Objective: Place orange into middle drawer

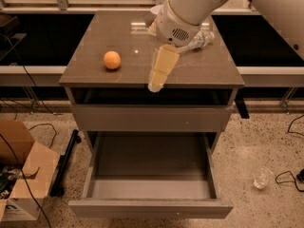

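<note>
Cabinet (95, 37): a grey-brown unit with a flat top, seen from above and in front.

Orange (112, 60): one small round fruit. It sat on the left part of the cabinet top, nearer the front edge than the back, with nothing touching it.

Middle drawer (151, 208): a deep box with tall sides and a plain front. It was pulled well out below the cabinet, so its floor showed. A shallower drawer front (151, 118) above it was shut.

Gripper (157, 80): a cream-coloured piece hanging from a bulky white arm (190, 8) that reached in from the upper right. It pointed down over the front-middle of the top, with its tip at about the front edge. It was to the right of the orange and apart from it. Seen from this angle, it could not be told whether it was released or clenched. Nothing was seen in its grasp.

Bottle (202, 38): clear plastic, lying on its side on the right part of the top and partly hidden behind the arm.

Cardboard box (21, 172): it stood on the speckled floor to the left of the cabinet, with cables nearby.
</note>
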